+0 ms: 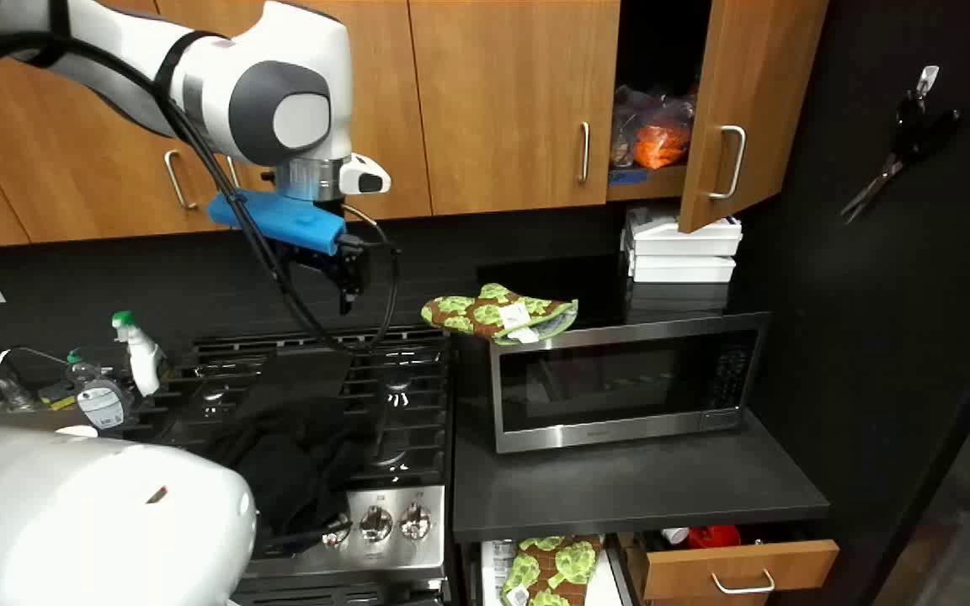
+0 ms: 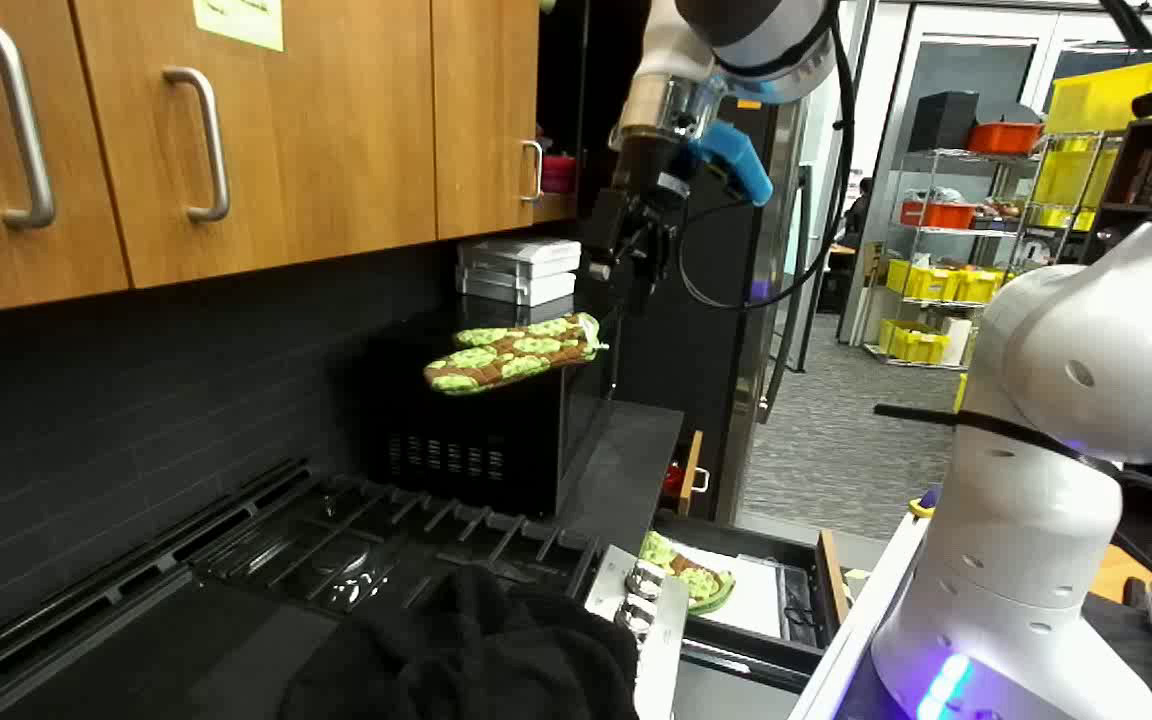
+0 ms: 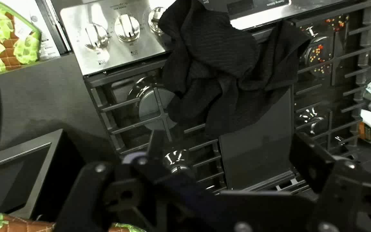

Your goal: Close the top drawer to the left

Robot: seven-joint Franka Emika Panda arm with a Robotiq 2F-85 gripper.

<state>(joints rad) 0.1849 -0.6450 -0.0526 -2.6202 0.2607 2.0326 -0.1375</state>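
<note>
Top drawer [image 2: 832, 575] stands pulled out, pale inside exposed, below the near edge of the counter [image 1: 636, 488]; visible in both exterior views; sides noted as if facing the counter. Wooden cabinets [image 1: 519, 101] span the far side, right-hand door [image 1: 763, 93] swung open; stove [image 1: 397, 400] to the left, immediately beside the top drawer; white robot arm [image 2: 1086, 370] stands on the near side and reaches over the stove; microwave [image 1: 628, 383] on the counter, above and farther back than the top drawer; wider drawer [image 1: 742, 566] just right of the top drawer, wooden front, also out; black cloth [image 3: 224, 51] crumpled on the stove, hanging over its near edge. Gripper [image 3: 229, 141] hangs well above the stove, well apart from the top drawer; fingers [image 3: 312, 159] released, spread wide; white boxes [image 1: 683, 252] stacked on the microwave, far right; green-patterned mitt [image 1: 477, 315] on the microwave, jutting past its left end; similar mitt [image 2: 693, 578] lying inside the top drawer.
</note>
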